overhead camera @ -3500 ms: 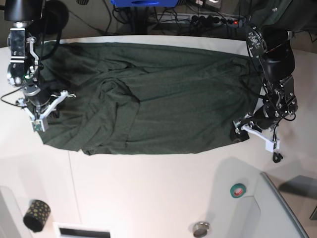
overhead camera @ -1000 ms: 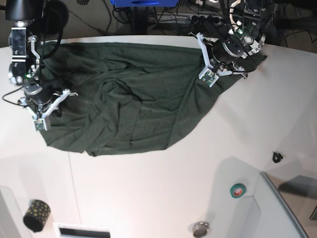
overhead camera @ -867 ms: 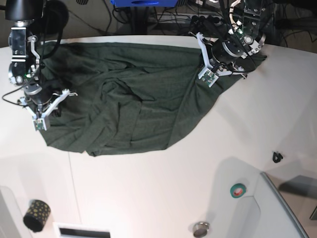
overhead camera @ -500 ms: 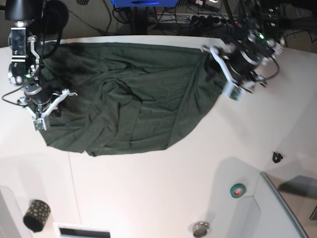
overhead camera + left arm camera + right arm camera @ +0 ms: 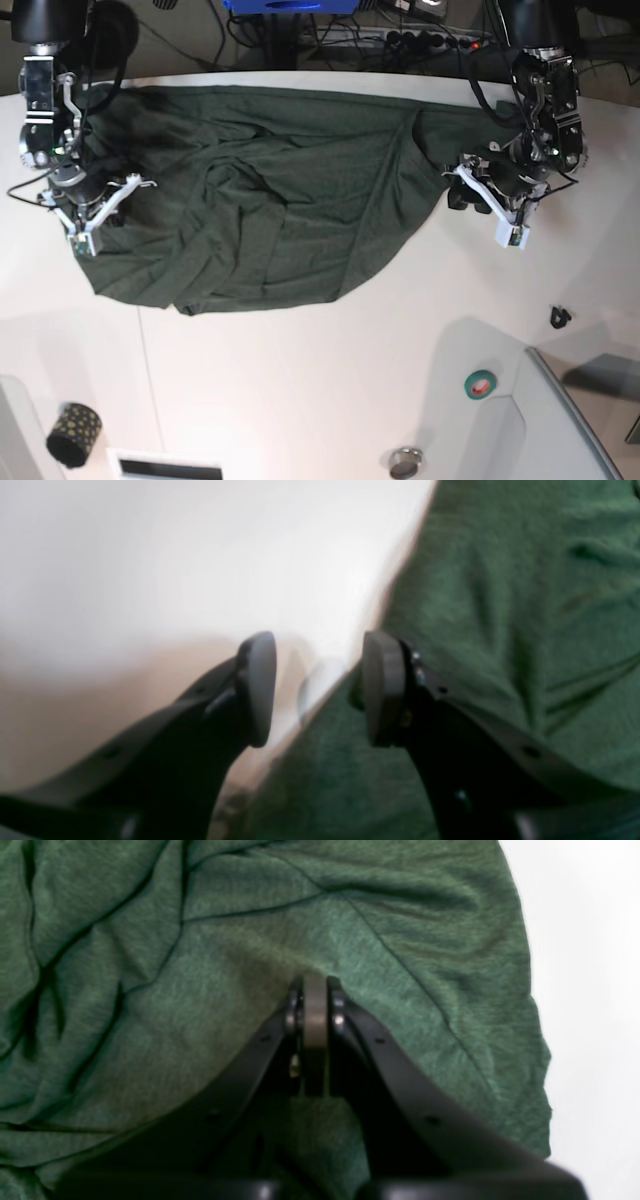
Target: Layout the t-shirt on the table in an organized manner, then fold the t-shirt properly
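The dark green t-shirt (image 5: 270,190) lies spread and creased across the far half of the white table (image 5: 300,380). Its right side tapers toward the back right corner. My left gripper (image 5: 465,198) stands open at the shirt's right edge. In the left wrist view the left gripper (image 5: 320,690) holds nothing, with one finger (image 5: 382,690) above the t-shirt (image 5: 500,630) and the other above the bare table (image 5: 200,555). My right gripper (image 5: 92,208) is shut at the shirt's left edge. In its wrist view the right gripper (image 5: 315,1005) has its pads together, tips down on the t-shirt (image 5: 175,990); no cloth shows between them.
A green tape roll (image 5: 480,383) and a grey raised tray (image 5: 575,420) sit at the near right. A small black piece (image 5: 560,317) lies right of centre. A dotted black roll (image 5: 73,435) and a round metal item (image 5: 405,462) sit near the front. Cables run behind the table.
The left gripper closed partway and swung toward the right and nearer, to the shirt's right edge. The right gripper stayed shut, barely moving.
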